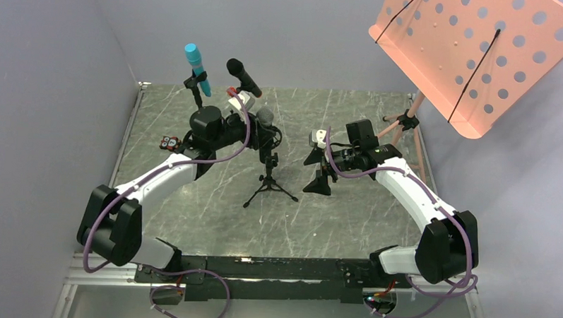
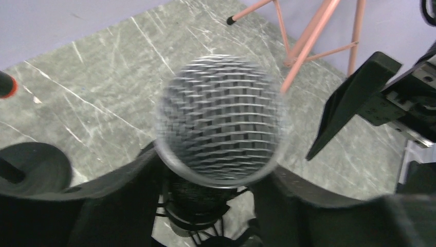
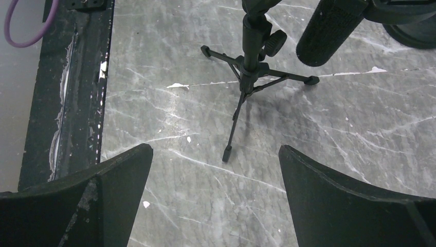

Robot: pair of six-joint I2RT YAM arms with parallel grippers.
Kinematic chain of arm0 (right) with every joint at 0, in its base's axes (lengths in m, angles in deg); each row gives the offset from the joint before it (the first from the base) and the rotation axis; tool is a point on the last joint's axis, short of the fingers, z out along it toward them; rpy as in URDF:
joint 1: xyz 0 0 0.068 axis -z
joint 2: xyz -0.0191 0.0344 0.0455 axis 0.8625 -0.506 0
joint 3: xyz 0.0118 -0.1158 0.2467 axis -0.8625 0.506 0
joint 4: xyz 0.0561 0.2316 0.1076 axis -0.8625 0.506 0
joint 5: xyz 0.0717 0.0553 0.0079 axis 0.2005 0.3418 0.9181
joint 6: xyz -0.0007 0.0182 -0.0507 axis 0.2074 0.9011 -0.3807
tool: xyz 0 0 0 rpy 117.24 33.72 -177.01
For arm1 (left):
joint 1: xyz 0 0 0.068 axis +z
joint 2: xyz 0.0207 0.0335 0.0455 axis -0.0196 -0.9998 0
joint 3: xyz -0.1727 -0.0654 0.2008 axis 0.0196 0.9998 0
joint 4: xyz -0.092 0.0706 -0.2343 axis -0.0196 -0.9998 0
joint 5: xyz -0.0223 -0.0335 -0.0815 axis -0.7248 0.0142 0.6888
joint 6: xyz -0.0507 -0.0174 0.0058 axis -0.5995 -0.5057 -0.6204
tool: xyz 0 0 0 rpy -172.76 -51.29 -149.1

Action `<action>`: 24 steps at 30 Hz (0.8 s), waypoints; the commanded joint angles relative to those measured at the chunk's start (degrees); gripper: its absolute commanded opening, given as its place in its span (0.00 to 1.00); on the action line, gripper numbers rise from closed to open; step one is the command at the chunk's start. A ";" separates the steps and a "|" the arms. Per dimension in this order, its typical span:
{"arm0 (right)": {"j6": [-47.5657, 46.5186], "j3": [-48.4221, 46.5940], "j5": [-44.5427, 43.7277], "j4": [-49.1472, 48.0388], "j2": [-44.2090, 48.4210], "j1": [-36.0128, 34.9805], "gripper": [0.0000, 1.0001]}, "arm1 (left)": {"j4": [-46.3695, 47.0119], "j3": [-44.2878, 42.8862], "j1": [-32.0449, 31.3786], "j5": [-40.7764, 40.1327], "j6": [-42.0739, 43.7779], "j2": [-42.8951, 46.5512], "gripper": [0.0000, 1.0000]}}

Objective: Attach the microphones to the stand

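1 mesh-head mic (image 2: 221,128) ~upright, head up

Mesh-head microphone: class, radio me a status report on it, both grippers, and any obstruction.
Left gripper flanks the mesh-head microphone, grip unclear. Right gripper open, empty. Microphone upright over tripod stand. Pink music stand off to the side, not obstructing.

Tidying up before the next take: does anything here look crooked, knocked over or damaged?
Nothing stands out. The turquoise microphone and the orange-capped microphone slant alike above the table; the mesh-headed microphone sits on its tripod stand, all three feet down. No spill or damage shows.
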 commanded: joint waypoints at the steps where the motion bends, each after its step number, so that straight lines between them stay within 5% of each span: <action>1: -1.87 -1.50 0.99 -0.05 -0.18 0.21 1.00 | -7.12 -2.07 -0.90 -2.85 -2.03 3.09 0.69; 8: -1.82 -1.34 0.95 -0.22 -0.33 0.21 1.00 | -8.14 -2.13 -0.89 -5.85 -0.66 8.71 0.79; 13: -0.97 -0.68 1.16 -1.53 -0.36 0.21 1.00 | -8.79 2.92 -0.57 -14.55 1.37 17.03 0.99; 18: 1.73 0.90 2.17 -5.22 -0.49 0.06 1.00 | -6.88 12.19 0.65 -22.93 -2.68 27.63 0.99; 24: 5.08 2.89 2.22 -9.62 -0.70 -0.47 1.00 | -6.82 23.31 2.53 -11.34 -7.77 36.37 0.99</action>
